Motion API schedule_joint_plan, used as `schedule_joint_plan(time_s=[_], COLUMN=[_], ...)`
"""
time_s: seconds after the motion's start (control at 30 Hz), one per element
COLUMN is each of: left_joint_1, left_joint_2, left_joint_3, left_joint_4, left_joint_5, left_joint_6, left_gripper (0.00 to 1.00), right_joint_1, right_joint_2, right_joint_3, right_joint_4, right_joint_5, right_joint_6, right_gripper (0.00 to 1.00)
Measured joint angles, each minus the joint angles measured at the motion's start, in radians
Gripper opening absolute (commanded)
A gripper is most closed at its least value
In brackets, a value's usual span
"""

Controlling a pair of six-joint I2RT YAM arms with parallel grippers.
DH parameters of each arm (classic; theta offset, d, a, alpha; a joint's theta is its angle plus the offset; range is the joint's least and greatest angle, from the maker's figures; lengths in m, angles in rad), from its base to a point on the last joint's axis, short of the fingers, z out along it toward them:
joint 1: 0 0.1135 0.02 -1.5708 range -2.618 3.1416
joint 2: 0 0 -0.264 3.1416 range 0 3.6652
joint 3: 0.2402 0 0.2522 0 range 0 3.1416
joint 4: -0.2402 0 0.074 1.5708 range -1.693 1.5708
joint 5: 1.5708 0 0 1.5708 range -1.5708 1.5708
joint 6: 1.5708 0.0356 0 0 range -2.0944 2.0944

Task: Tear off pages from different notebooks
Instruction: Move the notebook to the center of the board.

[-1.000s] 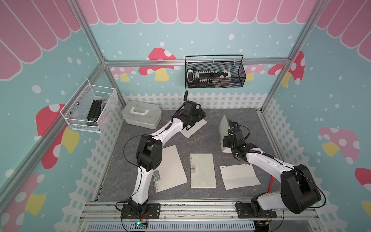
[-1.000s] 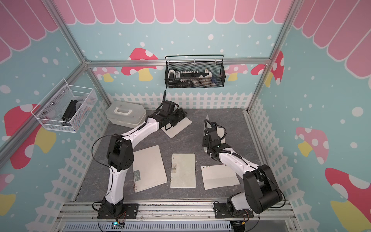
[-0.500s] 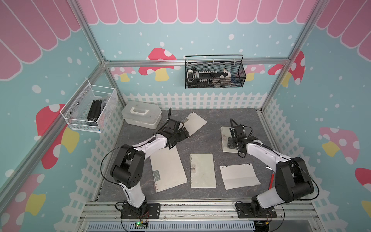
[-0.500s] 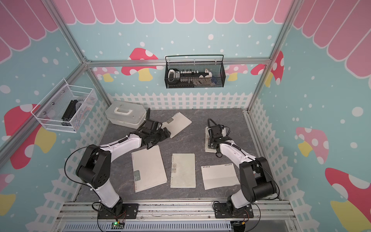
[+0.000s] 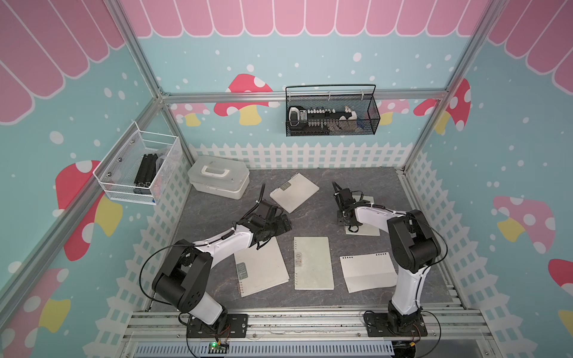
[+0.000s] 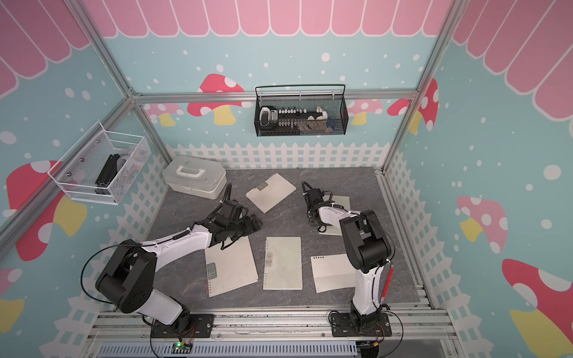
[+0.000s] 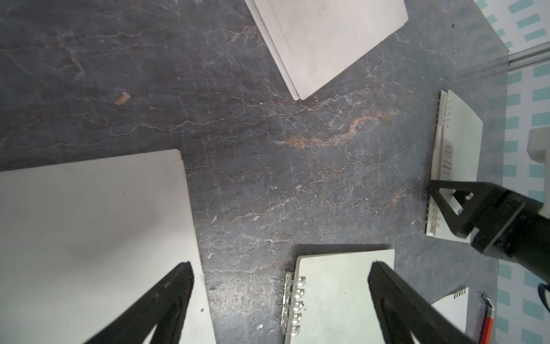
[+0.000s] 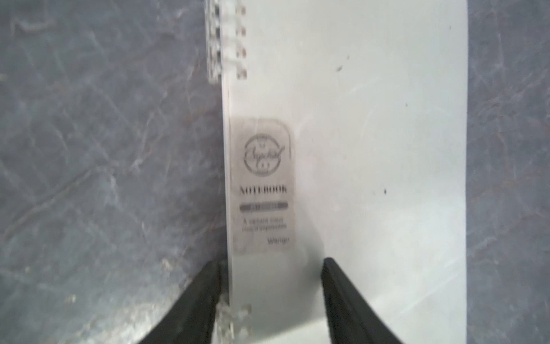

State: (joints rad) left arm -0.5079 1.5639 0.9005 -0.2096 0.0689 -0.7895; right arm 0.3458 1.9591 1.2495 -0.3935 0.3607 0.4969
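The right notebook (image 8: 372, 149) lies flat and shut on the right of the table (image 5: 310, 217), with its coil (image 8: 214, 44) along its left edge. The right gripper (image 8: 270, 262) is down on it toward the near end of that edge. Its jaws are partly apart and clasp nothing: one finger sits just outside the coil, the other on the cover past the label (image 8: 263, 184). The blur hides whether the tips press on the cover.

A torn page (image 5: 367, 272) lies loose just near of this book. The middle notebook (image 5: 313, 263) and big notebook (image 5: 262, 268) lie to its left. The far notebook (image 5: 294, 192) sits far-centre, right of the box (image 5: 218, 181). The left gripper (image 7: 279, 268) hovers over bare table between the big and far books, jaws wide and empty.

This looks like readying the right book for a tear, with the cover shut again.
- Open the cover from its free right edge, not the coil side, where the wire resists.
- Pin the book close to the coil, since it may slide on the smooth table.
- Pinch one sheet only, near the holes, and pull low and away from the wire so the holes give one after another.
- Bring the left gripper over first; it is well apart now.
- Keep clear of the loose page nearby.
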Motion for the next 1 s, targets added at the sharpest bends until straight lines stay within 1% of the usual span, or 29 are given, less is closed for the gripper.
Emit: schedule_joint_plan(time_s=[0.03,0.13,0.3,0.43,0.57,0.63,0.67,0.7,0.73,0.77,0.87,0.9,1.0], left_joint_1=[-0.006,-0.016,-0.018,-0.018,-0.018,-0.018,-0.018,-0.018,-0.018,-0.018,-0.018,-0.018,-0.018], left_joint_2=[-0.001,-0.001,-0.001,0.001,0.002,0.002,0.002,0.002,0.002,0.002,-0.001,-0.004,-0.021], left_joint_3=[-0.002,-0.007,-0.009,-0.009,-0.009,-0.009,-0.009,-0.009,-0.009,-0.009,-0.009,-0.009,-0.011], left_joint_4=[0.003,0.005,0.006,0.008,0.010,0.010,0.010,0.010,0.010,0.010,0.010,0.010,0.010], left_joint_5=[-0.003,-0.007,-0.010,-0.013,-0.014,-0.014,-0.014,-0.014,-0.014,-0.015,-0.017,-0.017,-0.017], left_joint_6=[0.000,-0.003,-0.007,-0.007,-0.006,-0.006,-0.006,-0.006,-0.006,-0.006,-0.006,-0.005,-0.005], left_gripper=[0.93,0.93,0.94,0.94,0.93,0.94,0.93,0.93,0.94,0.94,0.93,0.94,0.93], right_joint_1=[-0.018,-0.078,-0.179,-0.249,-0.304,-0.326,-0.333,-0.338,-0.338,-0.333,-0.291,-0.264,-0.166], right_joint_2=[0.014,0.053,0.161,0.270,0.373,0.421,0.428,0.423,0.406,0.385,0.272,0.214,0.037], right_joint_3=[0.019,0.080,0.259,0.452,0.636,0.731,0.746,0.745,0.726,0.700,0.583,0.531,0.352], right_joint_4=[0.003,-0.004,-0.064,-0.150,-0.237,-0.284,-0.295,-0.309,-0.317,-0.324,-0.343,-0.340,-0.279], right_joint_5=[-0.020,-0.094,-0.227,-0.335,-0.405,-0.418,-0.421,-0.422,-0.420,-0.415,-0.378,-0.363,-0.340], right_joint_6=[-0.012,-0.051,-0.118,-0.161,-0.188,-0.196,-0.200,-0.202,-0.200,-0.200,-0.193,-0.189,-0.161], right_gripper=[0.44,0.36,0.33,0.33,0.33,0.37,0.39,0.41,0.49,0.51,0.53,0.55,0.57])
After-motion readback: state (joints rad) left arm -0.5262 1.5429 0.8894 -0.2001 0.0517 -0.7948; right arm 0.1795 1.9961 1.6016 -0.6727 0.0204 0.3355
